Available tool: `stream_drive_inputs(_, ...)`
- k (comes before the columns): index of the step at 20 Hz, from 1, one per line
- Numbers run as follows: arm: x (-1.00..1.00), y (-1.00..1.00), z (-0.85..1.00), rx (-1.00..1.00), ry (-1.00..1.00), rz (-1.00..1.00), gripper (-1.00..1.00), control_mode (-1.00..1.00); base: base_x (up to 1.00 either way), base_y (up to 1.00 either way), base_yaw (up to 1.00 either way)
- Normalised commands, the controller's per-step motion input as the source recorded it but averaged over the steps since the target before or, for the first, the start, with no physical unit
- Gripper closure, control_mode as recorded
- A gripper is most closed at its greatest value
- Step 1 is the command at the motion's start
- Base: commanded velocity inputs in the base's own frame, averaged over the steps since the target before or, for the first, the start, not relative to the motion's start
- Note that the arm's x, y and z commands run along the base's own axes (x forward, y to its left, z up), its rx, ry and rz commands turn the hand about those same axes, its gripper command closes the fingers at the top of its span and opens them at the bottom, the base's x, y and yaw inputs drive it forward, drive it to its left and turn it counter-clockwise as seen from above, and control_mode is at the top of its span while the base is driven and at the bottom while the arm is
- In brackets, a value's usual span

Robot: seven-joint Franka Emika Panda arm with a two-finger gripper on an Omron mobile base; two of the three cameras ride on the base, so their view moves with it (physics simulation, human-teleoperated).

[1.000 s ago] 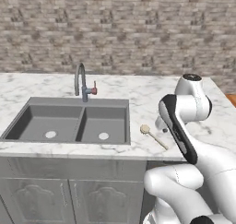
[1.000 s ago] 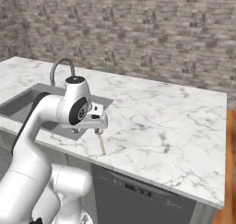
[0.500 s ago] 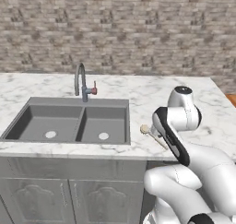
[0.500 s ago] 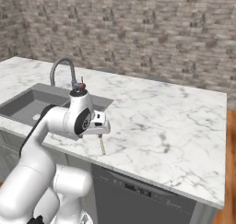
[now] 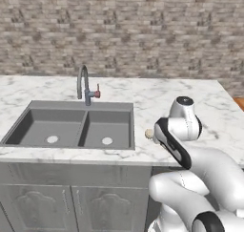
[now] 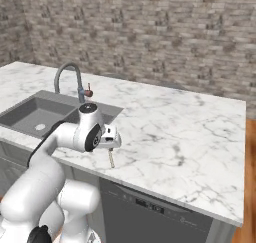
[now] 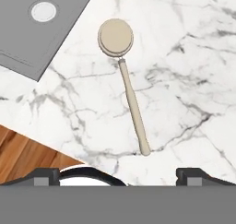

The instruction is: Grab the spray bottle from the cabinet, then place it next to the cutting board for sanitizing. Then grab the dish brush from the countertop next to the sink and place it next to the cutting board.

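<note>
A: Fingers (image 7: 48,176) spread wide, nothing held, hovering above the dish brush (image 7: 128,91) so the handle lies between them?

B: Probably. Brush flat on the counter (image 7: 184,71), near its front edge, head toward the sink (image 5: 71,127), faucet (image 5: 85,85) beyond.

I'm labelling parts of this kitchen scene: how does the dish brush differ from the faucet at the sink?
The dish brush lies flat on the white marble countertop; the faucet stands upright behind the sink. The brush has a straight tan handle and a round cream head; the faucet is a curved grey metal gooseneck with a red detail. The brush lies loose near the counter's front edge; the faucet rises from the sink's back rim. Both are slim.
</note>
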Motion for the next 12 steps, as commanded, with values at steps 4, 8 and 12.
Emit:
stream_drive_inputs(4, 0.21, 0.00, -0.19, 0.00, 0.00, 0.00, -1.00, -1.00, 0.00, 0.00, 0.00)
stream_drive_inputs(8, 0.17, 0.00, -0.15, 0.00, 0.00, 0.00, -1.00, -1.00, 0.00, 0.00, 0.00)
stream_drive_inputs(12, 0.13, 0.00, -0.14, 0.00, 0.00, 0.00, -1.00, -1.00, 0.00, 0.00, 0.00)
